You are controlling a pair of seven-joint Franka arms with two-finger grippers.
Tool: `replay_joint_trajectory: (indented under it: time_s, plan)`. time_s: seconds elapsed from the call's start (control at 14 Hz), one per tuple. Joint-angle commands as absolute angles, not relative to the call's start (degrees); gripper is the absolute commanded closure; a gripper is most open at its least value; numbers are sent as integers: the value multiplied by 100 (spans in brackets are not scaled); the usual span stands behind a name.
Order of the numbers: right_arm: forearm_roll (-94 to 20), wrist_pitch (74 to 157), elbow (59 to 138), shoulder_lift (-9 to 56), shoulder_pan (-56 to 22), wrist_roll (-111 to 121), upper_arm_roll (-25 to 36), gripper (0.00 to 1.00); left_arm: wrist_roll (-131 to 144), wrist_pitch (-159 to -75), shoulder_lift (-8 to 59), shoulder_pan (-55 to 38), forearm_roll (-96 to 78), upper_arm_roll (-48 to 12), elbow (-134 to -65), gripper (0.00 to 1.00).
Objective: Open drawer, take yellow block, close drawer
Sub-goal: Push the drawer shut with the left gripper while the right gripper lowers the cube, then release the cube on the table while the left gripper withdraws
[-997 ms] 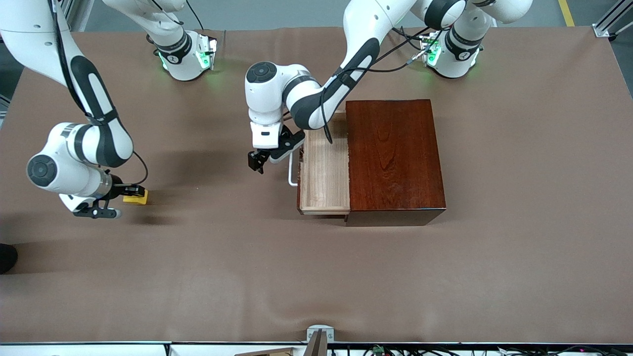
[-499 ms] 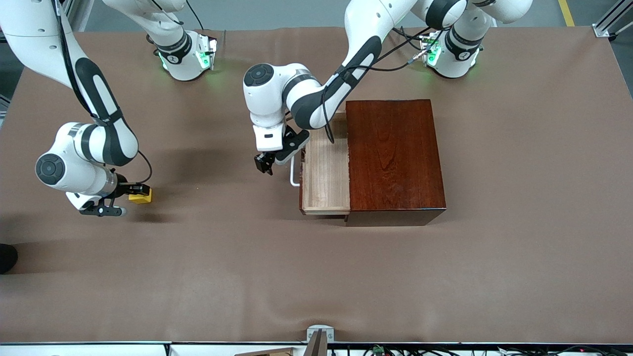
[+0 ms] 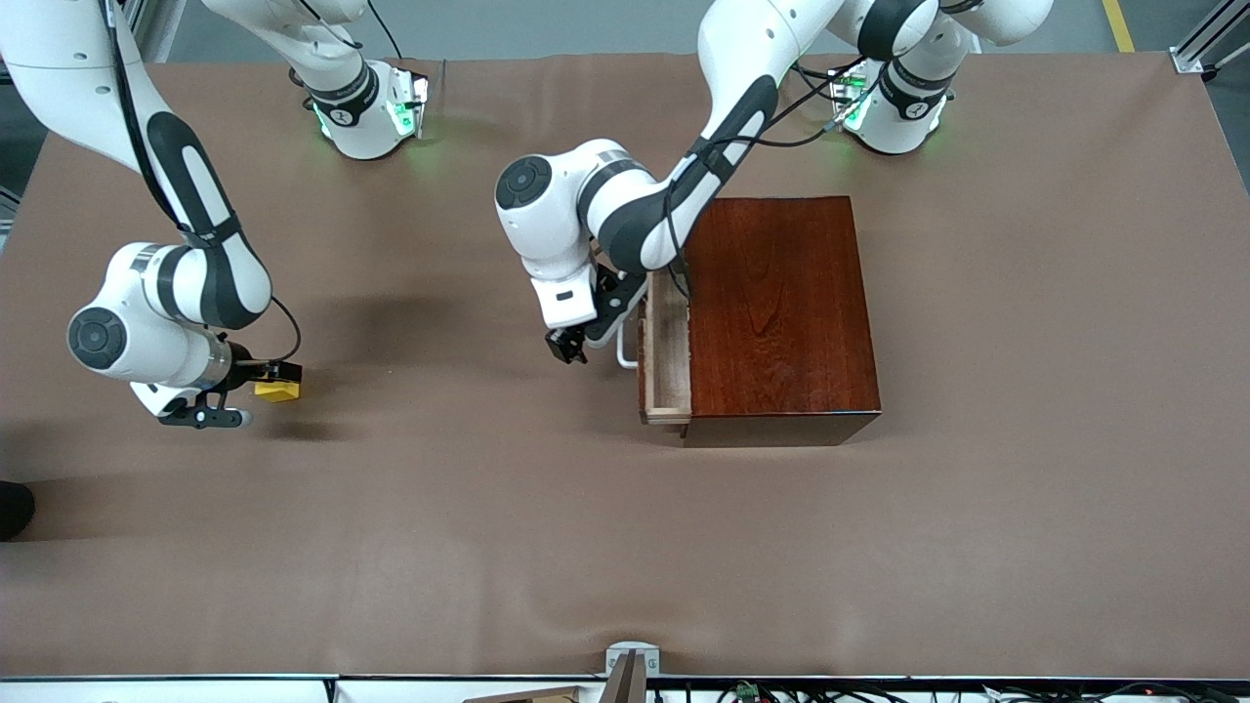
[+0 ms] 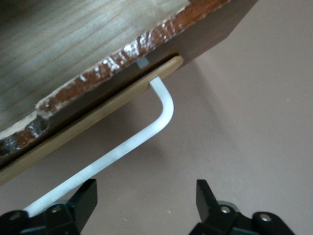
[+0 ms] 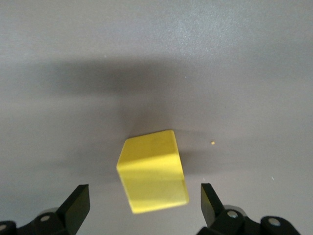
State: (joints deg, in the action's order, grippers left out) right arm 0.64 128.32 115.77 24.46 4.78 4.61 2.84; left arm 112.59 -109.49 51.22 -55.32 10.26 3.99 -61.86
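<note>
The drawer (image 3: 667, 353) sticks a short way out of the dark reddish-brown wooden box (image 3: 776, 303), its pale inside showing as a narrow strip. Its white handle (image 3: 625, 357) faces the right arm's end of the table. My left gripper (image 3: 568, 347) hovers just beside the handle (image 4: 146, 134), open, with only bare table between its fingers (image 4: 205, 193); the bar runs past one fingertip. The yellow block (image 3: 276, 392) lies on the table toward the right arm's end. My right gripper (image 5: 144, 200) is open around the yellow block (image 5: 154, 171), with a gap on each side.
Brown cloth covers the table (image 3: 625, 547). The arm bases (image 3: 366, 107) stand along the edge farthest from the front camera. A small metal fitting (image 3: 630, 656) sits at the edge nearest that camera.
The left gripper has moved toward the box and the drawer has slid about half of the way in. The right gripper has opened off the yellow block, which now rests on the table.
</note>
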Motion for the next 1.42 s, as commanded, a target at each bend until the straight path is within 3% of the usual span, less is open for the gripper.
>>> replay_joint_trajectory:
  time_s: [0.0, 0.5, 0.71, 1.07, 1.35]
  plan:
    - [115, 11711, 10945, 2355, 475, 483, 220, 0, 11303, -10539, 5045, -5458, 1134, 422, -6205, 3]
    - [53, 10795, 9662, 2294, 360, 492, 237, 0, 11241, -9765, 5071, -5150, 1134, 422, -6240, 0]
    - [62, 10083, 8888, 2329, 360, 457, 229, 0, 11250, -9765, 5063, -5089, 1116, 422, -6249, 0]
    - [220, 9626, 8238, 2259, 413, 475, 263, 0, 11294, -9826, 5045, -5106, 1046, 299, -6144, 0]
    - [167, 8704, 7595, 2162, 369, 474, 246, 0, 11241, -10019, 4537, -4888, 370, 325, -6100, 0]
